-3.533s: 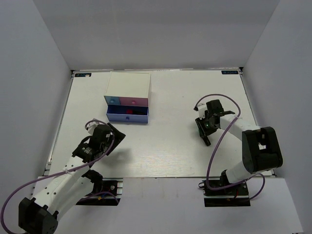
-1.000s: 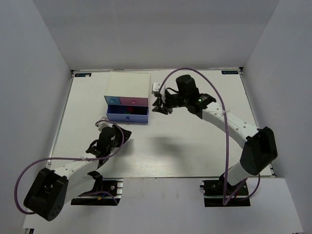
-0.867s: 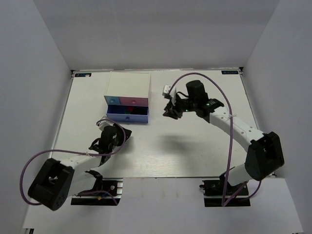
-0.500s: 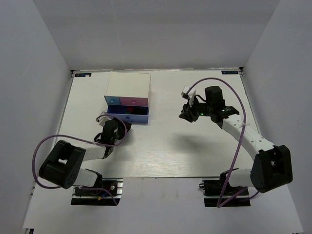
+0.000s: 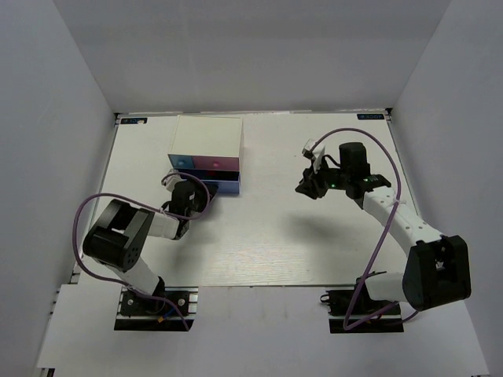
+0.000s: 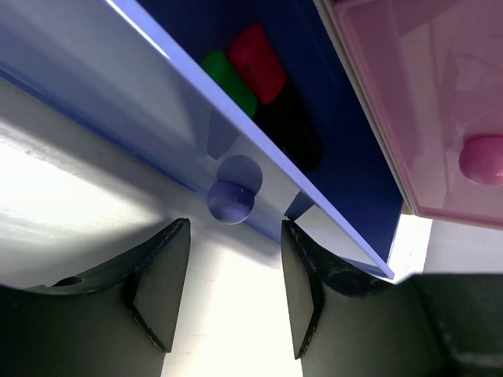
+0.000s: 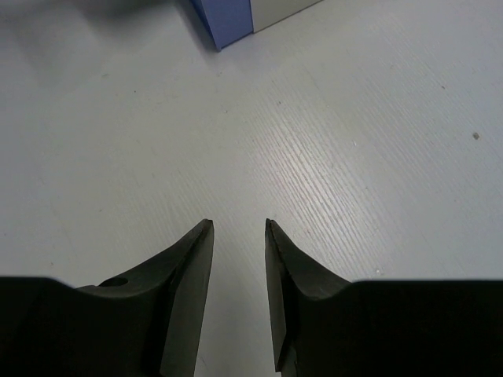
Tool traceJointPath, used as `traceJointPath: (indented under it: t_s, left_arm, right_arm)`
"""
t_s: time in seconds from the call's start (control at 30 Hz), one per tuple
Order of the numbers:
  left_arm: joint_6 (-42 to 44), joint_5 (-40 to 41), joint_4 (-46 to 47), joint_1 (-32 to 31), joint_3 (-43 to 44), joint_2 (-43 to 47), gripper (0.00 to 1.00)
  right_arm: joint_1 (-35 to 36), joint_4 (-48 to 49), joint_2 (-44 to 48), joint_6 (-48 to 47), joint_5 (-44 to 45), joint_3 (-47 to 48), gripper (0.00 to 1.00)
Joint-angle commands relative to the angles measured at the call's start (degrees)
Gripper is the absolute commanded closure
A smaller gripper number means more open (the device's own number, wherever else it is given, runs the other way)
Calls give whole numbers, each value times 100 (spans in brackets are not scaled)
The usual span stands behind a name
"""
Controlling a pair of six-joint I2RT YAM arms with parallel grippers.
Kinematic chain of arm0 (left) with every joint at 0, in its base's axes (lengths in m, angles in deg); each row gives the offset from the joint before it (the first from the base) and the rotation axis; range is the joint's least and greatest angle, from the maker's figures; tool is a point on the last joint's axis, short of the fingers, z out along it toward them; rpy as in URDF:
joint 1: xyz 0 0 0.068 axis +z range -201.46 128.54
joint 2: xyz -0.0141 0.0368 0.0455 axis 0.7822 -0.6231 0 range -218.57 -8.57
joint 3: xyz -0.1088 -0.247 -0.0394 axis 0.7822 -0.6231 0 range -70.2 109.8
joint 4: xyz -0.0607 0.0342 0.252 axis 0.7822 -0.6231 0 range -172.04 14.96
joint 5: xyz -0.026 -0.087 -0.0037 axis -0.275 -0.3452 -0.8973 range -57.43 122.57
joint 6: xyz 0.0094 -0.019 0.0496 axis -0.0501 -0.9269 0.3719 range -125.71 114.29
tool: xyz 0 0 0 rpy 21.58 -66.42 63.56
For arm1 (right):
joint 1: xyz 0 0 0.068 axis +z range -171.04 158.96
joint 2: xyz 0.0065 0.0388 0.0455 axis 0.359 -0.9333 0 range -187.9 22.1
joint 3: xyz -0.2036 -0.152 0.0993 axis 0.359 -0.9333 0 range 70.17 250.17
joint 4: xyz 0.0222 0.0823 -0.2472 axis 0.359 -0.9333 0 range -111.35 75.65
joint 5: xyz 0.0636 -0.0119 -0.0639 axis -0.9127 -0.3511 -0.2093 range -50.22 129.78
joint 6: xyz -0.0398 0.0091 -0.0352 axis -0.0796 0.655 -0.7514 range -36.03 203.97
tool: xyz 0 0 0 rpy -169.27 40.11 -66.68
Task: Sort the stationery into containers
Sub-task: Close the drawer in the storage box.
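The containers are drawers in a cream-topped box (image 5: pixel 208 135). Its dark blue bottom drawer (image 6: pixel 181 118) stands partly pulled out, and inside lie black highlighters with a green end (image 6: pixel 229 82) and a pink-red end (image 6: pixel 258 63). My left gripper (image 6: pixel 234 236) is open right in front of this drawer, its fingertips just below the round blue knob (image 6: pixel 230 201) and not closed on it. The pink drawer (image 6: pixel 409 94) with its pink knob (image 6: pixel 481 159) is shut. My right gripper (image 7: pixel 238 225) hangs open and empty over bare table, right of the box.
In the overhead view my left gripper (image 5: pixel 196 195) is at the box's front and my right gripper (image 5: pixel 306 187) is mid-table. A corner of the blue drawer (image 7: pixel 224 20) shows at the top of the right wrist view. White walls enclose the table (image 5: pixel 314 243).
My left gripper has reached forward to the blue drawer's front, and the drawer sits further in. My right arm has drawn back from the box toward the right. My left gripper closed partway.
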Motion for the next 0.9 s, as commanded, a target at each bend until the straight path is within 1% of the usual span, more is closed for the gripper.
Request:
traceJointPath:
  t_s: [0.0,0.27,0.47,0.67,0.83,0.87]
  left_arm:
    - [-168,-57,339,41,225,-56,40]
    - [-415,-57,593,41,331,-399,40]
    - [-608,-57,761,41,576,-724,40]
    - [-608,-171,823,41,866,-996,40]
    - [-661,-171,823,41,867,-997,40]
    - [-661,-171,823,41,867,-997,39]
  right_arm:
    - [-76,118,133,116,-209,-55,61]
    - [-190,127,54,98,-244,-73,61]
    - [-199,118,10,116,-306,-90,61]
    - [-225,109,-16,116,-324,-99,61]
    - [-260,92,-25,107,-324,-90,61]
    - [-260,83,-43,90,-341,-90,61]
